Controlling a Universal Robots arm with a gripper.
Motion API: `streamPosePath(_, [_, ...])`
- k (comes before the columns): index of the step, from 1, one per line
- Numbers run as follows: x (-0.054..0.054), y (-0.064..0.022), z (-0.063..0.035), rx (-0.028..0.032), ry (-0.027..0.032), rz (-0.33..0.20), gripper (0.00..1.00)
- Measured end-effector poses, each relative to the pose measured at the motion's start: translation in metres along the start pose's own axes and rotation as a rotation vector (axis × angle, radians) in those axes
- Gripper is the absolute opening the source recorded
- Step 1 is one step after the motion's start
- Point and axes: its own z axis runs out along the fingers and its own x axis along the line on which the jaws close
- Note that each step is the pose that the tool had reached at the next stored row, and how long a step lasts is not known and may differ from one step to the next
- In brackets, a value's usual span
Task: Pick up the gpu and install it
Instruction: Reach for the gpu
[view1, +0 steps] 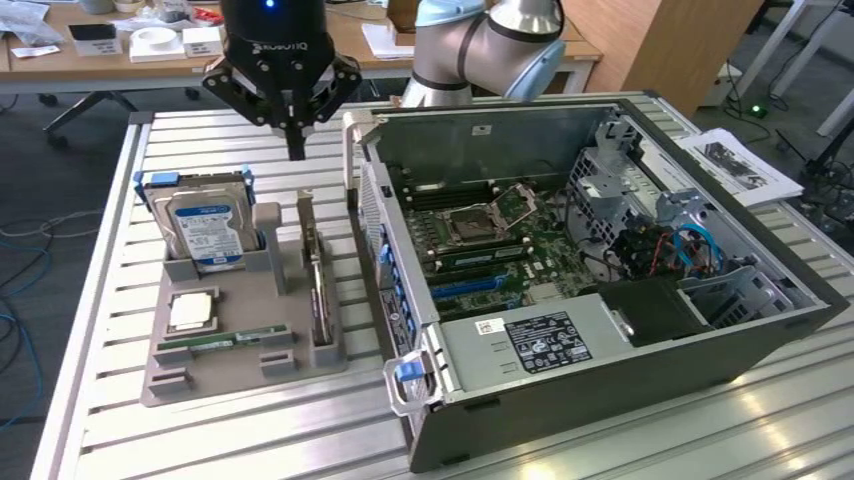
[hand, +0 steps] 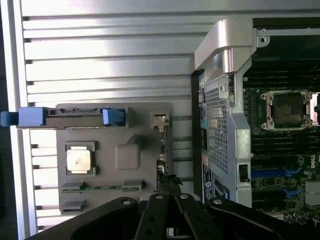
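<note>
Clenched on nothing, with its fingertips pressed together, the claw (view1: 296, 148) is held above the slatted table (view1: 267, 440), near the far end of the gpu (view1: 316, 285). The gpu is seen standing on edge in a grey holder (view1: 234, 375), between the hard drive (view1: 207, 230) and the open computer case (view1: 601, 260), and is not touched by the claw.

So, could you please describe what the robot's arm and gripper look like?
The gripper is black, with angular linkages, pale ROBOTIQ lettering on its body and a small blue light above. The arm is silvery grey and rounded, with a pale blue joint cap.
</note>
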Motion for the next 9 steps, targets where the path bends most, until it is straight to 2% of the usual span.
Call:
streamPosePath(2, [0.0032, -0.0002, 0.0, -0.0001, 0.0, 0.0, 0.11])
streamPosePath(9, [0.0034, -0.0003, 0.0, 0.0, 0.0, 0.0, 0.11])
